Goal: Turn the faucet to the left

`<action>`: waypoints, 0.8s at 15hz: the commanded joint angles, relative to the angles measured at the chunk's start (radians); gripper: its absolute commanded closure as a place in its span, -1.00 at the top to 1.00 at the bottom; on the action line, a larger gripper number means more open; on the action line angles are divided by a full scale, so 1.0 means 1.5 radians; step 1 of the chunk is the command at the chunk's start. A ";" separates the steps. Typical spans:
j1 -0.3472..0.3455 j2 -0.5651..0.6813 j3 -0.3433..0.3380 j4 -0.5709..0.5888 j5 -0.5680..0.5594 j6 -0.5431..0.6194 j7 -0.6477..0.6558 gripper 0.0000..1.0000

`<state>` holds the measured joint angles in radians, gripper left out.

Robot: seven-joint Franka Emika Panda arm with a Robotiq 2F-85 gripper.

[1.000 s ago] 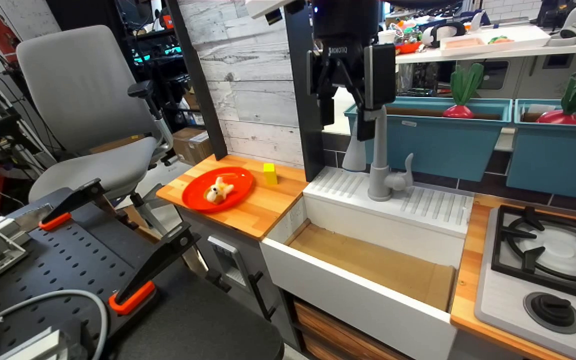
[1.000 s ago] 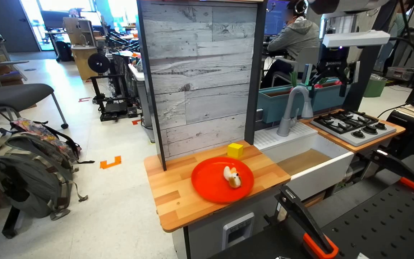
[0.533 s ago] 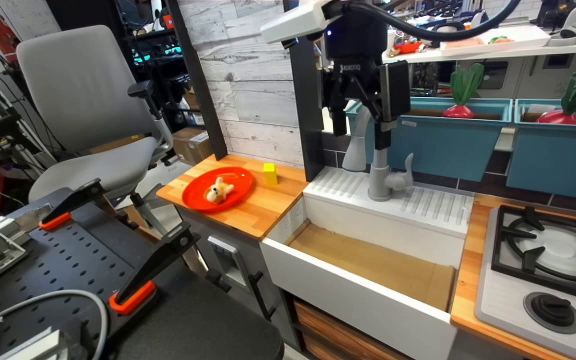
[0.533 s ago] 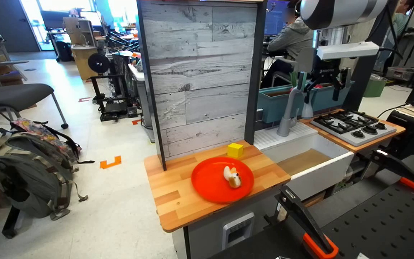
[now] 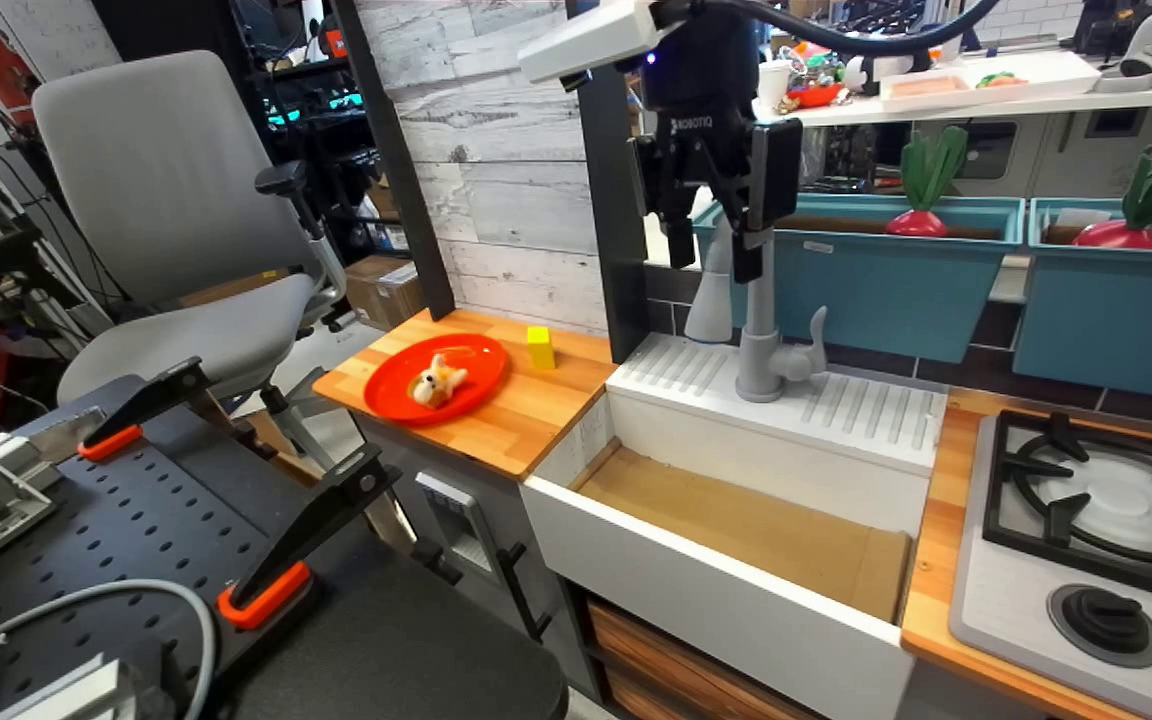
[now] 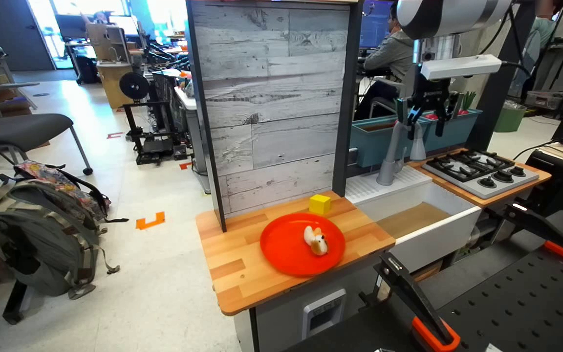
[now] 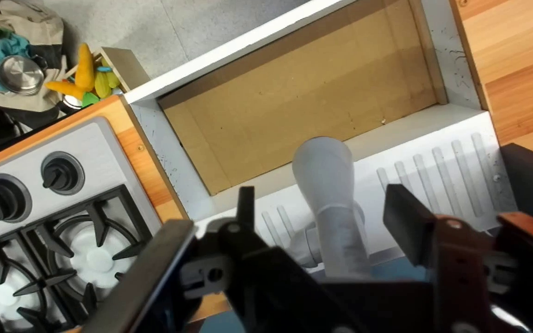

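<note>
The grey faucet (image 5: pixel 759 345) stands at the back of the white sink, with its spout head (image 5: pixel 708 310) hanging over the ridged ledge. It also shows in an exterior view (image 6: pixel 388 164) and in the wrist view (image 7: pixel 325 178). My gripper (image 5: pixel 714 262) is open and empty, pointing down at the top of the gooseneck. It hides the arch in that exterior view. In the wrist view my gripper (image 7: pixel 324 208) has one finger on each side of the spout, with visible gaps. In an exterior view my gripper (image 6: pixel 425 128) has its near finger overlapping the arch; contact cannot be told.
Blue planter boxes (image 5: pixel 876 290) with toy radishes are behind the faucet. A dark post (image 5: pixel 608 180) and wood-look panel (image 5: pixel 511 190) rise beside the sink. A stove (image 5: pixel 1116 530) is on the opposite side. A red plate (image 5: pixel 386 395) and yellow block (image 5: pixel 540 348) sit on the counter.
My gripper has come over the gooseneck, moving left in one exterior view and slightly right overall elsewhere. The gap between its fingers looks narrower. The faucet looks unmoved.
</note>
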<state>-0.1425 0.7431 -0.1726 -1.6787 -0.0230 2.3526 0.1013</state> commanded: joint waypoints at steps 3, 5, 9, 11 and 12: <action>-0.003 0.019 0.006 0.028 -0.020 0.001 -0.029 -0.46; -0.005 0.022 0.005 0.032 -0.021 -0.001 -0.035 -0.76; -0.011 0.024 0.013 0.033 -0.006 0.004 -0.035 -0.89; -0.021 0.021 0.027 0.031 0.019 0.011 -0.034 -0.89; -0.030 0.019 0.037 0.031 0.037 0.010 -0.037 -0.89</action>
<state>-0.1456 0.7486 -0.1602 -1.6657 -0.0237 2.3516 0.0632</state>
